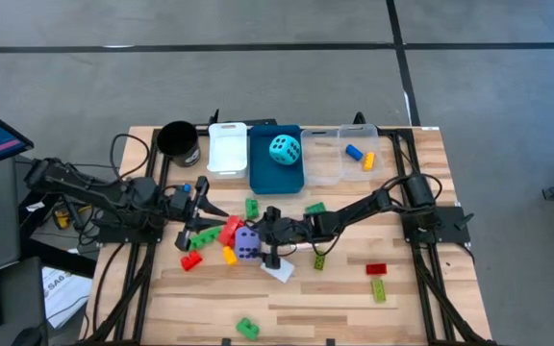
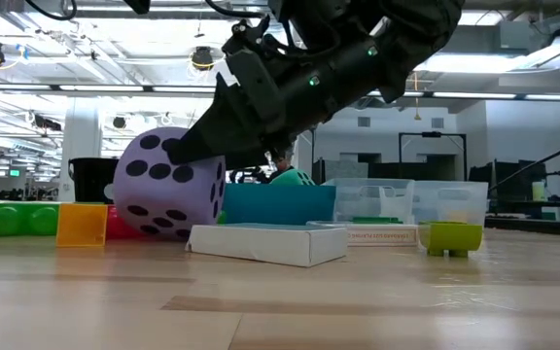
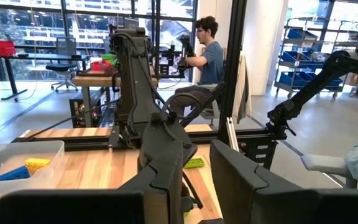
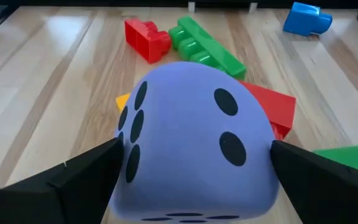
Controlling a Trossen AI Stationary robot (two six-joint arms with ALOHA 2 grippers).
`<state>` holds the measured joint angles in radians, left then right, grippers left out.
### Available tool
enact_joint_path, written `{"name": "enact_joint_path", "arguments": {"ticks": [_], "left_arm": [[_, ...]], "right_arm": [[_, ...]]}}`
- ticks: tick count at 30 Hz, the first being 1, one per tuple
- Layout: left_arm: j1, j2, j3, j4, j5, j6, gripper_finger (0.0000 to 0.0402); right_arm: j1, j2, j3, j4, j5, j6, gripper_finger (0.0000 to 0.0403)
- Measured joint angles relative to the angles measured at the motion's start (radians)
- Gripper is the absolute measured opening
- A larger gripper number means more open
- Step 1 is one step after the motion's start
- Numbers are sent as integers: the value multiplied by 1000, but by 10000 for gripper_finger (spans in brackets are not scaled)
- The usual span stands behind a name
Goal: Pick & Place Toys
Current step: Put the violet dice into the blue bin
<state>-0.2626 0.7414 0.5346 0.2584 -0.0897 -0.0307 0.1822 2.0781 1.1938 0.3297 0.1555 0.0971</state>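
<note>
Purple soft dice with black dots (image 4: 191, 143) sits mid-table on the wooden table (image 1: 421, 308) among plastic bricks, right gripper (image 4: 191, 186) spread wide around it, apparently to grasp, while left gripper (image 1: 203, 200) waits left, nearly closed.

1. The left gripper (image 3: 194, 186) fills the foreground, its dark fingers (image 3: 166, 158) raised above the wooden table (image 3: 98, 168).
2. A clear bin (image 3: 23, 155) holds a yellow brick (image 3: 36, 164) and a blue brick (image 3: 11, 174).
3. A green brick (image 3: 194, 163) lies on the table behind the fingers.
4. The other arm (image 3: 306, 93) reaches across (farther off).
5. A person (image 3: 207, 56) sits in the room beyond.
</note>
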Motion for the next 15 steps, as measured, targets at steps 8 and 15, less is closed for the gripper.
{"name": "enact_joint_path", "arguments": {"ticks": [8,15], "left_arm": [[0,0,0,-1,0,0,76],[0,0,0,-1,0,0,76]], "right_arm": [[0,1,-1,-29,1,11,379],[-2,2,-2,-27,4,35,278]]}}
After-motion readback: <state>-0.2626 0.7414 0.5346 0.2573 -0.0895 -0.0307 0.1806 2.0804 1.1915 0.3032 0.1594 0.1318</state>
